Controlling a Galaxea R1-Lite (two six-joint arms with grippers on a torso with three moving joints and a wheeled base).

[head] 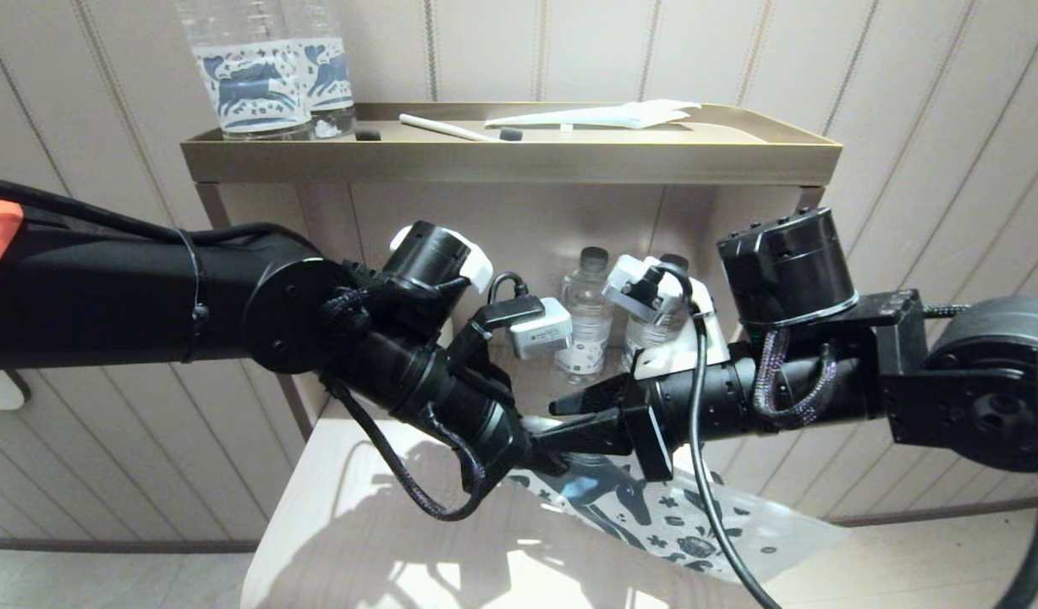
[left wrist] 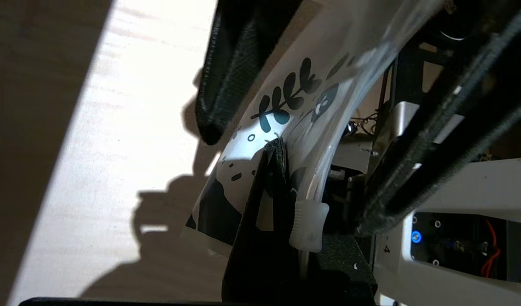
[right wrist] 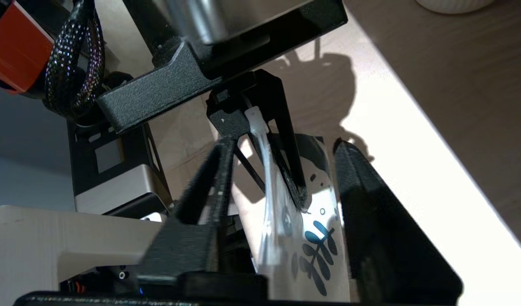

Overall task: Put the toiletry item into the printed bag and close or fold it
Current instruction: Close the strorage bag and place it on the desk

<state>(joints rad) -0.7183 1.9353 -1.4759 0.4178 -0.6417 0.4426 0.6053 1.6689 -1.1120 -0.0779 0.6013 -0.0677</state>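
The printed bag (head: 688, 524) lies on the pale table with its left end held at the grippers. Its blue leaf print shows in the left wrist view (left wrist: 285, 97) and the right wrist view (right wrist: 324, 250). The bag's zip is a thin whitish strip with a ribbed slider (left wrist: 310, 223). It runs from the left gripper's jaws down along the clear side of the bag (right wrist: 266, 170). My left gripper (head: 540, 457) (left wrist: 285, 170) is shut on the bag's end. My right gripper (head: 565, 423) (right wrist: 283, 146) is open, one finger on each side of the bag.
A brass-coloured tray shelf (head: 510, 156) behind holds two clear bottles with blue horse labels (head: 256, 76), a white stick (head: 442, 127) and a flat white packet (head: 603, 114). Small bottles (head: 586, 321) stand in the niche below. Bare table top (head: 358, 533) lies at the left.
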